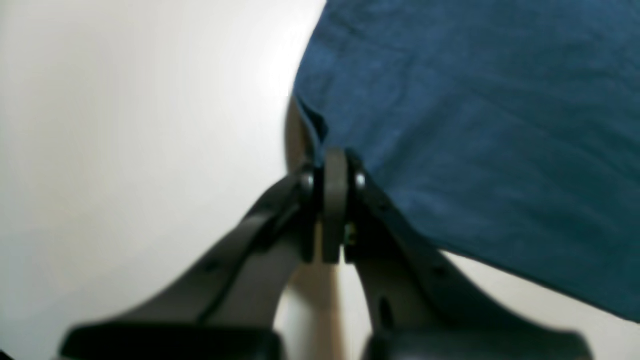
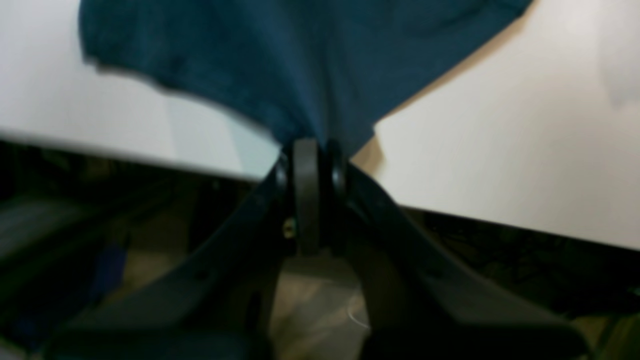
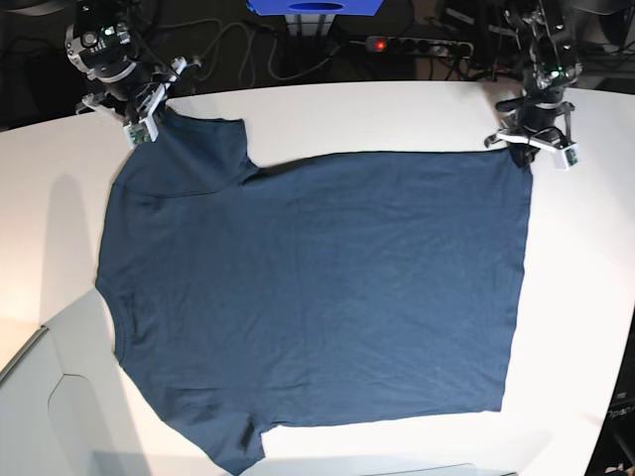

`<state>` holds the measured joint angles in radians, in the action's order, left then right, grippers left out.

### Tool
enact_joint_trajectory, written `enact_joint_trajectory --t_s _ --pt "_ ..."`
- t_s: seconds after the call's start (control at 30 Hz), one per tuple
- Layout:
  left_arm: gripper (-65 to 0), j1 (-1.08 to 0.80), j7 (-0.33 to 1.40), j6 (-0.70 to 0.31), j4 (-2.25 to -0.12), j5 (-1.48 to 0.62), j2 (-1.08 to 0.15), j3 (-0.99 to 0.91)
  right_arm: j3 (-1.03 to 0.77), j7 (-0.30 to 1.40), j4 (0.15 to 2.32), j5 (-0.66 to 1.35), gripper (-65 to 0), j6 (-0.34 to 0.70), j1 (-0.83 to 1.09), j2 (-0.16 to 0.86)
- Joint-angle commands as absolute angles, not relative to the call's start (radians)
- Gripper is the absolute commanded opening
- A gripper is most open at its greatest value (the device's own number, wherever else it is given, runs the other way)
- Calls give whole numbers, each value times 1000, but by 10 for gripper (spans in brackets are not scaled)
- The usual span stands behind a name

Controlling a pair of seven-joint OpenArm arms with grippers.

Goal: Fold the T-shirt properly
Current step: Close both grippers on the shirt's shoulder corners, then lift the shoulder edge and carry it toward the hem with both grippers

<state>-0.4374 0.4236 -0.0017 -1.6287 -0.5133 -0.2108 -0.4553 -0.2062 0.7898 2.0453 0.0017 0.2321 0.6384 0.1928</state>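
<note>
Partly lifted off the white table (image 3: 397,109), soft navy T-shirt (image 3: 317,288) — left hand (image 1: 334,165), right hand (image 2: 310,150) each pinching a corner.

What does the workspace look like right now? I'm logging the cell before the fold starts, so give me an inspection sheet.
Surface: white table, bare around the garment.
Job's things: navy T-shirt spread out, its far side held up, sleeves toward the base view's left, hem toward its right.
Clutter: nothing seen on the table.
Grippers: left tool shut on a hem corner of the T-shirt; right tool shut on the far sleeve's edge, near the table's edge.
Cables: loose cables and a power strip with a red light behind the table.
Surroundings: blue object at the back; dark floor area beyond.
</note>
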Motion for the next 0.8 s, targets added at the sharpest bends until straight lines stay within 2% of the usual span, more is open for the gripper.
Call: enact_joint_trajectory --t_s 0.0,0.17,0.43,0.77 --pt "-650 -449 401 -2 -1662 -518 -225 -463 -223 777 2064 -2 -649 263 644 199" --pt "-650 -487 401 -2 -1701 -518 -223 -463 -251 777 2066 -2 -649 309 673 199" --pt "-650 -556 401 -1 -1764 -518 -209 -463 -246 776 2100 -2 -649 309 722 199" --pt "-650 -585 406 -1 -1801 -510 -163 -506 -254 776 2100 -2 -649 309 688 200"
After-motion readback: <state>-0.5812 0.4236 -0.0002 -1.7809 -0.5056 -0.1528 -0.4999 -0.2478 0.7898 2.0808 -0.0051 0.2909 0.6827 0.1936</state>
